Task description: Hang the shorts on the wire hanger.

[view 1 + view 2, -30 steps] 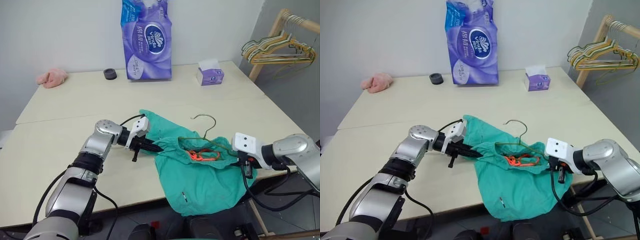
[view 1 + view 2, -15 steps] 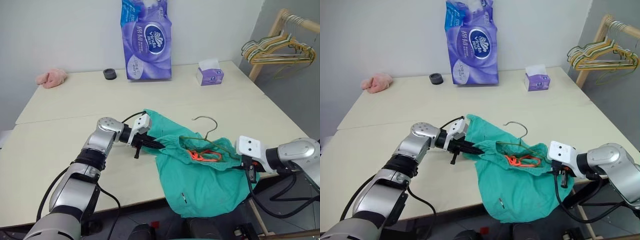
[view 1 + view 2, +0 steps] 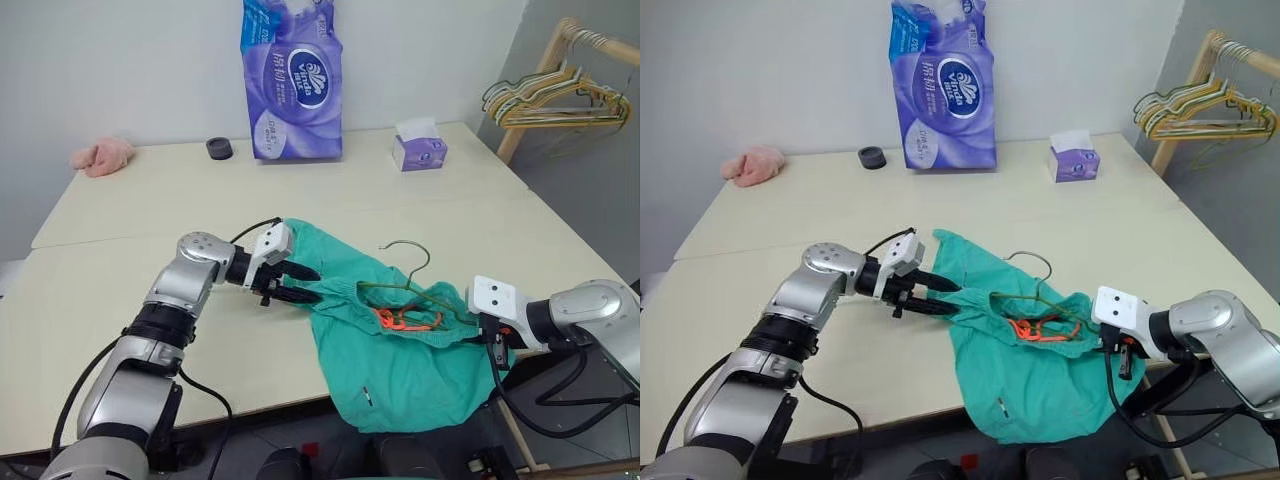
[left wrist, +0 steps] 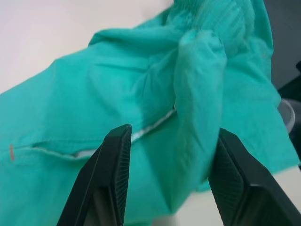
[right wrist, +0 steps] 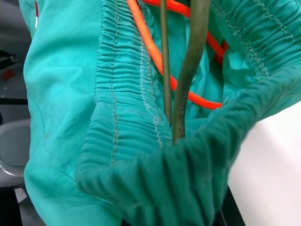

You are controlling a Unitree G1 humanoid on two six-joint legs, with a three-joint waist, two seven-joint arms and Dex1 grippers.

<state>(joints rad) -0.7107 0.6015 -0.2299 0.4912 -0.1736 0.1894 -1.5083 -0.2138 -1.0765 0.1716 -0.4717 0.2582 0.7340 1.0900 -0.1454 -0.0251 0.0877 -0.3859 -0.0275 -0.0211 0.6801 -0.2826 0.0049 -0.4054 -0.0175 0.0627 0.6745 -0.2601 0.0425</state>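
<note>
Shorts (image 3: 400,340) overhang the beige table's (image 3: 150,200) near edge.

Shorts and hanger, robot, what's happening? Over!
Left gripper open, fold of the shorts between its fingers. Right gripper shut on waistband and the wire hanger. Hanger inside waistband, hook sticking out. Nothing in the way.
</note>
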